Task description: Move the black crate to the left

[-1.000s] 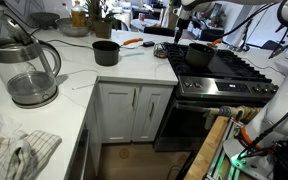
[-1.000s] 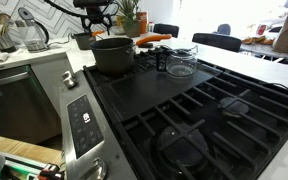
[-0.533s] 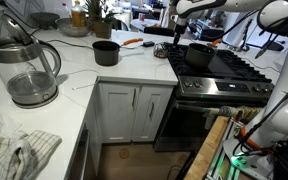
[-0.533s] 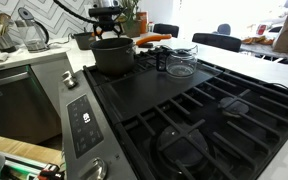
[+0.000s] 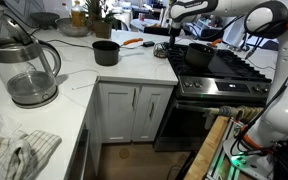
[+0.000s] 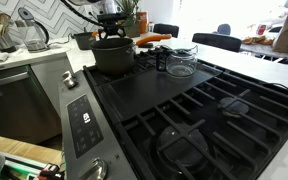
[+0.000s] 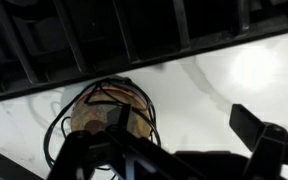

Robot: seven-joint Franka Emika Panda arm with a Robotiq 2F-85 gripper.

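Our fingers (image 7: 267,138) stand spread wide and grip nothing, and the gripper (image 5: 174,31) hangs above the counter. In the wrist view the black crate (image 7: 106,115) lies under the left finger, untouched, with a tan patch showing through its wires. It rests on the white counter (image 7: 229,70), just beside the edge of the stove (image 7: 104,40). In an exterior view the dark pot (image 5: 197,54) stands near the fingers on the stove, and the black saucepan (image 5: 106,52) sits well apart beyond the crate.
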